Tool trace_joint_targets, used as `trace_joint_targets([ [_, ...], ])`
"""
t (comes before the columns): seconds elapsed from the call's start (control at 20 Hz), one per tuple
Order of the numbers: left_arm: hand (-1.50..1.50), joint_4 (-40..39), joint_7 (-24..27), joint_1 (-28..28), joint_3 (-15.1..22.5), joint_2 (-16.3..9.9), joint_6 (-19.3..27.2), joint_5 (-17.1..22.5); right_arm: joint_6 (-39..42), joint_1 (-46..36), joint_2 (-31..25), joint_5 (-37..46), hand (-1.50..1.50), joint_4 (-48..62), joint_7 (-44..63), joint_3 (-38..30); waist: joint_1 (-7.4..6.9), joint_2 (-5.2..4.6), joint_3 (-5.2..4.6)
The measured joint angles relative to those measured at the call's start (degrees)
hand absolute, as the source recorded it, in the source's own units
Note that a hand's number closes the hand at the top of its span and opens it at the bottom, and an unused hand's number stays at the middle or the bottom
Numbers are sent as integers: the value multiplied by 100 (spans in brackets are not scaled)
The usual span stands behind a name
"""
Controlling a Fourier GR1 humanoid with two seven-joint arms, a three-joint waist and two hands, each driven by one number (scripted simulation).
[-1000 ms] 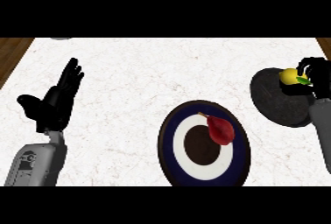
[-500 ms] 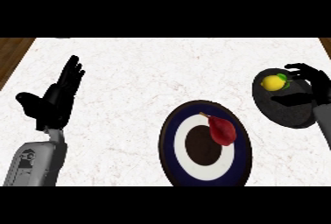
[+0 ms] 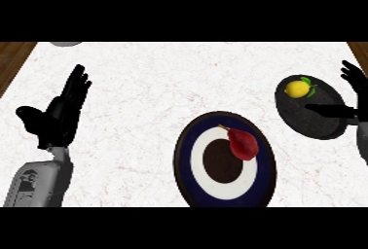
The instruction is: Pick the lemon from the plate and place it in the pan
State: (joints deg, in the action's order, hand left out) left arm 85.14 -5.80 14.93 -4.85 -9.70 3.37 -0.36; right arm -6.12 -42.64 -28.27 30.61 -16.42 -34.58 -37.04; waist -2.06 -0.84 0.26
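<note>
The yellow lemon (image 3: 297,89) with a green leaf lies in the dark round pan (image 3: 316,121) at the right, near the pan's far edge. My right hand (image 3: 354,78) is open just right of the pan, its thumb stretched over the pan's middle, apart from the lemon. The dark blue and white plate (image 3: 194,165) lies at the lower middle and holds only a red pear-shaped fruit (image 3: 243,144). My left hand (image 3: 61,109) rests open at the left with fingers up.
A grey object (image 3: 66,44) shows partly at the top left edge. The white marble counter (image 3: 158,78) ends in brown wood at both upper corners.
My right hand let go of the lemon, which now lies in the pan. The hand opened and drew back to the right. The left hand stayed still.
</note>
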Motion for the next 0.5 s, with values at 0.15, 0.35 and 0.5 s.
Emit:
trace_joint_targets([
  [0.15, 0, -32, 25, -55, -86, -60, -54, 55, 584, 200, -186, -350, -150, 33, -301, -228, 89, 33, -9],
  [0.35, 0, -88, 122, -172, -173, -104, -81, 78, 1639, 610, -432, -709, -150, 4, -690, -369, 195, 73, -20],
  [0.5, 0, -69, 84, -205, -174, -73, -20, 46, 2378, 971, -628, -922, -150, -237, -876, -384, 286, 111, -30],
])
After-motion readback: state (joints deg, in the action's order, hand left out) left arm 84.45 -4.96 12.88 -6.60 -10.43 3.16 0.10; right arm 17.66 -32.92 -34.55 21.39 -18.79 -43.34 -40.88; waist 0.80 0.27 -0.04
